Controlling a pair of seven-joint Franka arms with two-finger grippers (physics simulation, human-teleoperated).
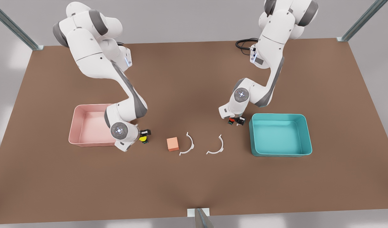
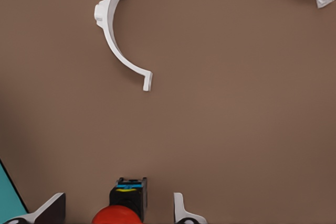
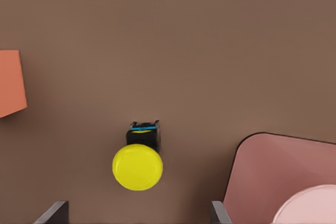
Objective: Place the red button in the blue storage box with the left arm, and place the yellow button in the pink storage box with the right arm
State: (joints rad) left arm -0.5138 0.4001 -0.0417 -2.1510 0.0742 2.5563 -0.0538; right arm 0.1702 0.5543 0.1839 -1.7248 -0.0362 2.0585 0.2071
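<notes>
Red button (image 2: 119,212): on the desk (image 1: 194,183), between the wide-open fingers of the left pincer (image 2: 118,214), not gripped.
Yellow button (image 3: 137,165): the same, under the open right pincer (image 3: 139,213).
Blue storage box (image 1: 279,134), pink storage box (image 1: 86,126): both empty.

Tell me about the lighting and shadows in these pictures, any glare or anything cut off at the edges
Front view: soft even light, faint shadows under the arms on the table, pale glare patches on the floor beyond it. Left wrist view: the red button is cropped by the frame edge, between open fingers. Right wrist view: the yellow button is evenly lit, with little shadow; the pink storage box is cropped.
</notes>
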